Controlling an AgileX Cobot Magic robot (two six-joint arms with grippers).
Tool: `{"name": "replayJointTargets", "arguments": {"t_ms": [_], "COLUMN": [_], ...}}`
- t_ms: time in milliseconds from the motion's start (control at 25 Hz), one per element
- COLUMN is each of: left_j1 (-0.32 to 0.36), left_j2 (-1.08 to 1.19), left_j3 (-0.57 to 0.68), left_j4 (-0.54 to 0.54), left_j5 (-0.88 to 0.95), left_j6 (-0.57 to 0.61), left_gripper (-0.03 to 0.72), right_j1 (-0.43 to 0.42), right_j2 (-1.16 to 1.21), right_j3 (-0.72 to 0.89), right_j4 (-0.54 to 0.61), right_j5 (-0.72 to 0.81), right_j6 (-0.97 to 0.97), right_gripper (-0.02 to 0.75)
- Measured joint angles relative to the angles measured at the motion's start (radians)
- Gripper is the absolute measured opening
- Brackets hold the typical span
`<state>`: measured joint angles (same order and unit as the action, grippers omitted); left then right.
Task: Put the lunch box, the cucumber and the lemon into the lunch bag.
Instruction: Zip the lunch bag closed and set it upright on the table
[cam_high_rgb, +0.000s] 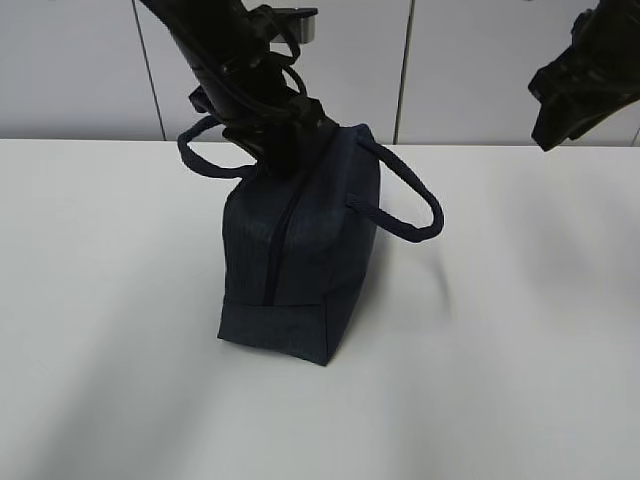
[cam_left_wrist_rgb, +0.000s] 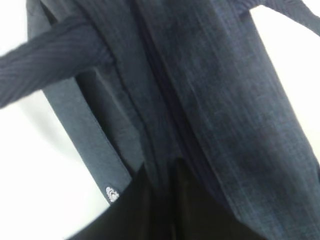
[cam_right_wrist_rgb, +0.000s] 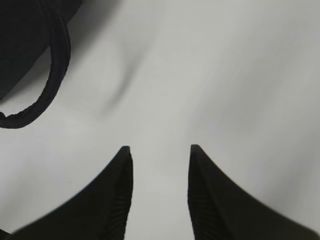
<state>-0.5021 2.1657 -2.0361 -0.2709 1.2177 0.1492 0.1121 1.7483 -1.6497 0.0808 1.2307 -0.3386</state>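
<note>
Lunch bag sits on its base on the white table, zip seam running along its top toward the camera. From what shows, the zip looks closed along its length. Two loop handles stick out, one each side.

Left gripper is down at the far end of the bag, right on the zip line. Left wrist view is just dark fabric, one handle strap and the small white logo; fingertips are buried in it. Can't tell from the pictures whether the jaws are pinched on the zip pull or just parting, so I'm not calling it.

Right gripper hangs up and off to the right, well apart from the bag, jaws apart, nothing between them. Its wrist view shows bare table and one handle loop at the edge.

Lunch box, cucumber, lemon: none in sight in any view. Either inside the bag or out of shot, can't say which.

Judgement: step in hand is working the zip at the bag's far end, either opening for loading or closing after it. Can't settle which.

Next move needs a firm pinch on the pull and a straight draw along the seam. The bag sits steady on its base, so the right arm probably needn't brace it.
</note>
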Motion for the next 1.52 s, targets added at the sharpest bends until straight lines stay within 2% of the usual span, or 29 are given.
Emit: {"name": "replayJointTargets", "arguments": {"t_ms": [240,360,480,800,1040,1240,1520], "left_j1": [0.000,0.000,0.000,-0.004,-0.029,-0.067,-0.106], "left_j2": [-0.033,-0.068,-0.100,-0.124,-0.113,-0.070,0.016], "left_j3": [0.000,0.000,0.000,0.000,0.000,0.000,-0.074], "left_j4": [0.065,0.067,0.054,-0.081,-0.085,-0.071,0.015], "left_j5": [0.016,0.018,0.022,0.022,0.022,0.022,0.022], "left_j6": [-0.049,-0.074,-0.086,-0.092,-0.092,-0.092,-0.092], "left_gripper": [0.255,0.317,0.330,0.333,0.345,0.424,0.453], "right_j1": [0.000,0.000,0.000,0.000,0.000,0.000,0.000], "right_j2": [-0.010,-0.010,-0.010,-0.010,-0.010,-0.010,-0.010], "right_j3": [0.000,0.000,0.000,0.000,0.000,0.000,0.000], "right_j4": [0.000,-0.002,-0.002,-0.002,-0.002,-0.002,-0.002], "right_j5": [0.000,0.000,0.001,0.001,0.002,0.002,0.004], "right_j6": [0.004,0.004,0.004,0.004,0.006,0.006,0.016], "right_gripper": [0.277,0.277,0.277,0.276,0.277,0.277,0.276]}}
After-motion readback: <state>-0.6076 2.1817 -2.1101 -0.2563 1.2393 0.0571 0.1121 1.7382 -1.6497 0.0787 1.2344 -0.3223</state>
